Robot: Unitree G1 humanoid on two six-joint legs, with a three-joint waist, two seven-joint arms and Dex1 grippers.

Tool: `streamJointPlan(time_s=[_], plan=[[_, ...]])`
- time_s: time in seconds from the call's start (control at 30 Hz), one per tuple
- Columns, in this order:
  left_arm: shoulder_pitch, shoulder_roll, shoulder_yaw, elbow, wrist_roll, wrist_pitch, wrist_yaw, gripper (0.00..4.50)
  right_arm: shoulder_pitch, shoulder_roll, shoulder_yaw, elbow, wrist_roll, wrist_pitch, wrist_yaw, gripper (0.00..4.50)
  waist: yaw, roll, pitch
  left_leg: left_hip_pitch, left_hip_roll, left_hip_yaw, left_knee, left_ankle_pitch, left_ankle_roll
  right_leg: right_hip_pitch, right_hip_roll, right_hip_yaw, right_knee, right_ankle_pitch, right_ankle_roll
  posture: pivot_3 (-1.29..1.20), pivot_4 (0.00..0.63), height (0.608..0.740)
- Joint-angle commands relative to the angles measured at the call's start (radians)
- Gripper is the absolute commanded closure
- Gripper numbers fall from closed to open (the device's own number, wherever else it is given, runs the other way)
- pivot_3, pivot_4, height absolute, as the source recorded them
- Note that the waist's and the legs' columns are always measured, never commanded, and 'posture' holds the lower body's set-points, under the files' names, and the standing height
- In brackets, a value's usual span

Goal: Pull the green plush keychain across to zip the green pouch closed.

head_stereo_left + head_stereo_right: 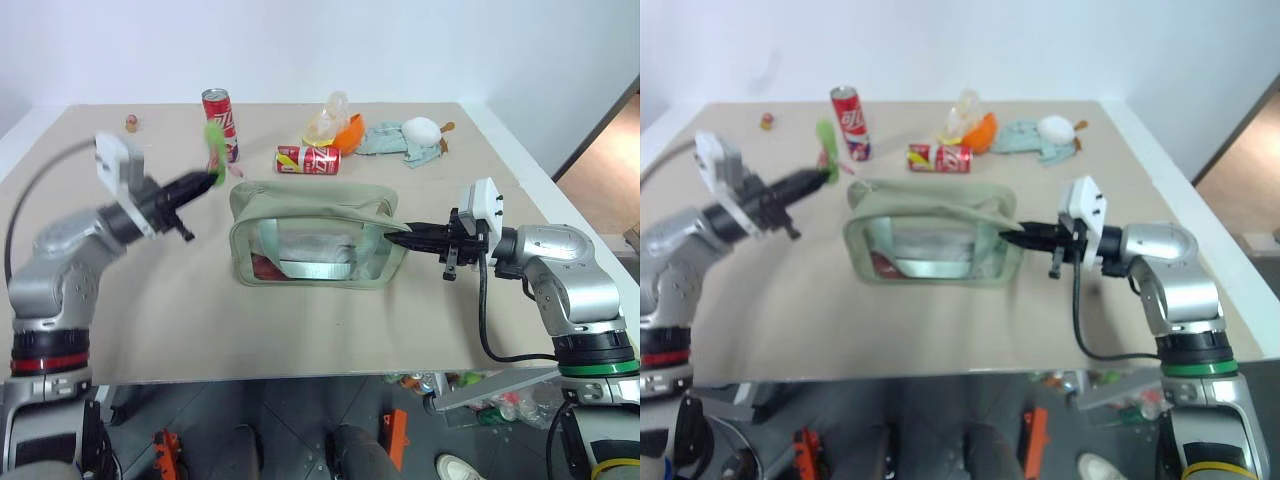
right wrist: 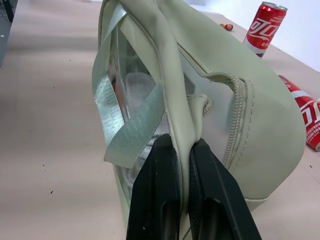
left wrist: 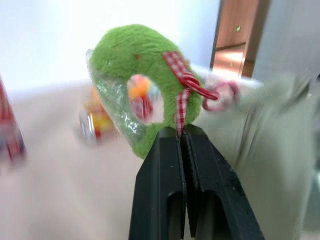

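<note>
1. The zip-pull looks ready to start. The left gripper (image 3: 182,137) is clamped shut on the green plush keychain (image 3: 135,85), which sticks out just past its fingertips.
2. The right gripper (image 2: 184,145) is pinched tight on the end seam of the green pouch (image 1: 310,235), bracing it.
3. Next, I'd guess a steady pull along the zipper line while the right holds firm.

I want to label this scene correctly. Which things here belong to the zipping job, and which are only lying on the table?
Part of the job:
green plush keychain, pinched by the left gripper
green pouch, its end gripped by the right gripper

Just lying about:
upright red can
red can on its side
orange object
pale teal cloth
</note>
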Motion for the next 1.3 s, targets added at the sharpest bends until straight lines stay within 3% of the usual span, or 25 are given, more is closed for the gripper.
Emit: streamJointPlan(time_s=[0.03,0.23,0.5,0.57,0.77,0.93,1.13,1.3], plan=[[-0.095,-0.008,-0.07,-0.053,0.03,-0.022,-0.025,4.48,-0.026,-0.012,-0.014,0.0,-0.005,-0.011,0.008,4.5,0.0,0.0,0.0,0.0,0.0,0.0,0.0,0.0,0.0,0.0,0.0,0.0,0.0,0.0,0.0,0.0,0.15,0.74],[-0.198,-0.088,-0.242,-0.001,0.114,-0.054,-0.114,4.48,-0.045,0.0,-0.001,0.021,-0.013,-0.023,0.01,4.5,0.0,0.0,0.0,0.0,0.0,0.0,0.0,0.0,0.0,0.0,0.0,0.0,0.0,0.0,0.0,0.0,0.15,0.74],[-0.239,-0.053,-0.368,0.071,0.195,-0.036,-0.3,4.48,-0.02,-0.004,-0.011,-0.008,-0.009,-0.024,-0.001,4.5,-0.001,0.0,0.0,0.0,-0.001,0.0,-0.001,0.0,0.0,-0.001,0.001,0.001,0.0,0.0,0.0,0.0,0.15,0.74],[-0.249,-0.044,-0.376,0.088,0.219,-0.046,-0.32,3.88,-0.014,-0.005,-0.012,-0.015,-0.008,-0.022,-0.004,4.5,-0.001,0.0,0.0,-0.001,-0.001,0.0,0.0,0.0,0.0,-0.001,0.0,0.001,0.0,0.0,0.0,0.0,0.15,0.74],[-0.273,0.012,-0.353,0.076,0.244,-0.06,-0.368,1.93,-0.006,-0.008,-0.013,-0.024,-0.008,-0.02,-0.007,4.5,-0.002,0.0,0.0,0.0,-0.001,0.0,0.0,0.0,0.0,0.0,0.001,0.001,0.0,0.0,0.0,0.0,0.15,0.74],[-0.246,0.095,-0.317,0.031,0.246,-0.034,-0.379,1.93,-0.017,-0.006,-0.008,-0.008,-0.012,-0.026,-0.001,4.5,-0.003,0.0,0.0,0.0,0.0,0.0,0.0,0.0,0.0,-0.001,0.001,0.0,0.0,0.0,0.0,0.0,0.15,0.74],[-0.128,0.212,-0.143,-0.147,0.077,0.19,-0.336,1.93,-0.027,0.003,0.003,0.001,-0.014,-0.031,0.006,4.5,-0.003,0.001,0.0,-0.001,0.0,0.0,-0.001,0.0,0.0,-0.002,0.001,0.001,0.0,0.0,0.0,0.0,0.15,0.74],[0.073,0.204,-0.008,-0.296,-0.026,0.305,-0.218,1.93,-0.038,0.008,0.009,0.018,-0.017,-0.039,0.014,4.5,-0.003,0.001,0.0,0.0,0.0,0.0,-0.001,0.0,0.001,-0.001,0.0,0.0,0.0,-0.001,0.0,0.0,0.15,0.74]])
